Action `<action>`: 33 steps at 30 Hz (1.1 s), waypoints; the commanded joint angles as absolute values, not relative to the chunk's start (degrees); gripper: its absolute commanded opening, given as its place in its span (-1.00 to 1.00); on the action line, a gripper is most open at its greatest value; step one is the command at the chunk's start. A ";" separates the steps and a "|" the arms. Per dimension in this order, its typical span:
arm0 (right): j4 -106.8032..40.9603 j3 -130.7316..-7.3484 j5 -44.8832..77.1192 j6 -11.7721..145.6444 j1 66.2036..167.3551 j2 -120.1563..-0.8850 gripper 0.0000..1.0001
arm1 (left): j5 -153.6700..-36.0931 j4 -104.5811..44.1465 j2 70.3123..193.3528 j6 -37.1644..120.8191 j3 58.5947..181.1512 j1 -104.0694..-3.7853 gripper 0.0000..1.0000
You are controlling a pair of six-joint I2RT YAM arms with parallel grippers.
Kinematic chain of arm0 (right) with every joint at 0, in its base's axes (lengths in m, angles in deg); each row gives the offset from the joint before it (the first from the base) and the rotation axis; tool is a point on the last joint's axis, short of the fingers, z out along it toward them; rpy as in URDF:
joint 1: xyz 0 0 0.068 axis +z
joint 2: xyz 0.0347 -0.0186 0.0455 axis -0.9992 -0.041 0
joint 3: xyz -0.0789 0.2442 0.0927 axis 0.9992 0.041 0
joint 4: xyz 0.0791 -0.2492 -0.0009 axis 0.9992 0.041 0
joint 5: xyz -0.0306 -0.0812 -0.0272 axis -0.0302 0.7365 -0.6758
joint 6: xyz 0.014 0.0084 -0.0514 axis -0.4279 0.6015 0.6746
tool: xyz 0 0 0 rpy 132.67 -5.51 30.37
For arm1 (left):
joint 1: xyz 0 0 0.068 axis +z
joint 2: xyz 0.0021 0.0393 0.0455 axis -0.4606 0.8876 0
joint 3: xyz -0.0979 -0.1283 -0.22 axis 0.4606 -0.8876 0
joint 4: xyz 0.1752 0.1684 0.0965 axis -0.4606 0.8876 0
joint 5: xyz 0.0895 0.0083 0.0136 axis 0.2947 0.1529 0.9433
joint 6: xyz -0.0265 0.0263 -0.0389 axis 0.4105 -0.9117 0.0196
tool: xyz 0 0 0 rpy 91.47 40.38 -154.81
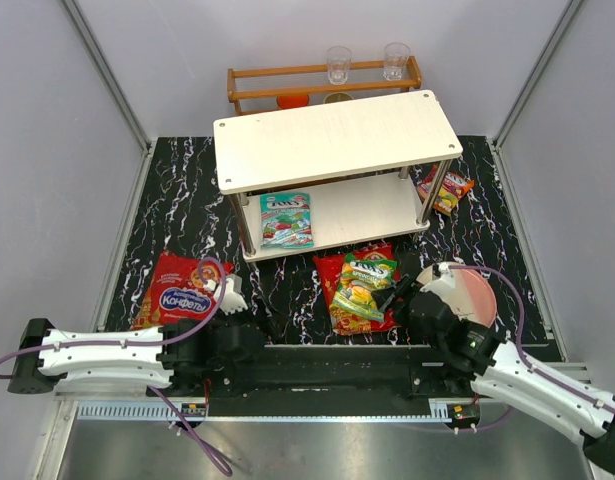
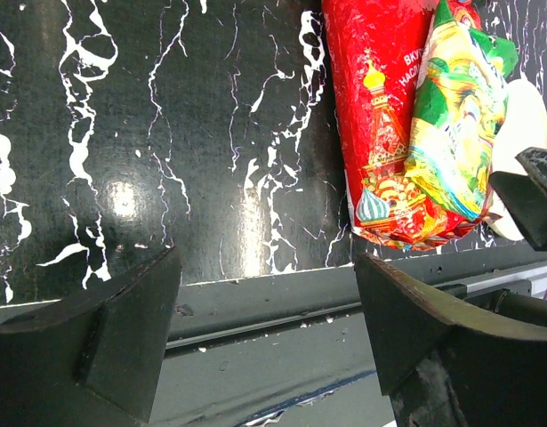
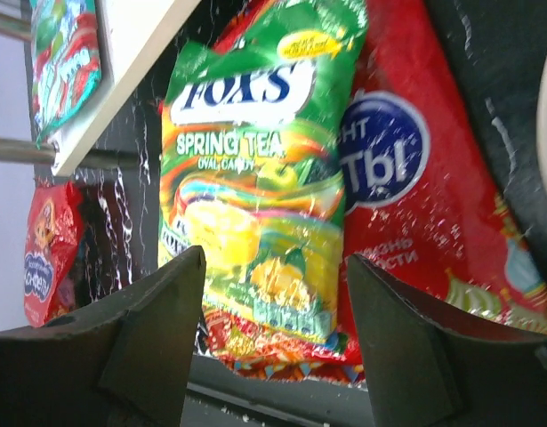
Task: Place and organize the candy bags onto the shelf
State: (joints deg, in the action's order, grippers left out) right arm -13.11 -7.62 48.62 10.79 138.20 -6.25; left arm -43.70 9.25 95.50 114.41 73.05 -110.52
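Green-yellow bag (image 3: 255, 196) seen just ahead of right gripper (image 3: 275, 271), jaws spread, empty; long axis pointed away toward shelf (image 1: 337, 135). Left gripper (image 2: 264, 267) likewise spread, empty, judged farther off.

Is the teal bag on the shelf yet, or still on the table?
On the shelf: the teal bag lies flat on its lower board, toward the front-left post.
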 commanded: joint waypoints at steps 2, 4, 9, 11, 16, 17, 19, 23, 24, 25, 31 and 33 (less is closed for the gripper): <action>-10.86 -9.58 59.61 -1.82 146.79 -11.69 0.47 | -42.67 6.08 95.89 113.74 73.02 -110.66 0.65; -10.31 -9.23 63.12 -7.00 150.83 -13.53 0.46 | -42.85 6.08 95.89 113.66 73.10 -110.75 0.65; -5.31 -10.63 66.99 -17.02 155.76 -17.75 0.45 | -42.76 6.25 95.10 113.48 72.58 -110.66 0.65; -6.61 -10.63 68.05 -17.57 157.61 -19.34 0.36 | -42.50 6.51 95.01 113.57 72.40 -110.66 0.65; -7.86 -10.72 70.69 -14.68 158.23 -17.77 -0.93 | -42.32 6.69 94.75 113.83 72.31 -110.66 0.65; -7.42 -11.07 72.08 -13.10 158.23 -17.06 -1.00 | -42.41 6.69 94.66 113.92 72.23 -110.66 0.65; -7.59 -12.30 73.32 -5.99 158.23 -14.69 -1.00 | -42.50 6.69 94.48 114.10 71.96 -110.66 0.65; -9.00 -16.07 75.43 9.56 158.14 -12.49 -1.00 | -42.41 6.52 94.48 113.92 71.70 -110.66 0.65; -9.08 -18.17 75.70 15.42 158.23 -12.49 -1.00 | -42.41 6.43 94.48 113.83 71.70 -110.66 0.66; -9.52 -18.97 75.70 18.79 158.23 -12.83 -1.00 | -42.41 6.43 94.66 113.74 71.78 -110.66 0.66; -26.71 -20.56 71.58 44.37 158.23 -12.14 -1.00 | -42.41 5.64 95.62 114.01 72.14 -110.66 0.66; -29.72 -21.17 69.91 51.67 158.23 -11.96 -1.00 | -42.59 5.46 95.89 114.18 72.14 -110.66 0.65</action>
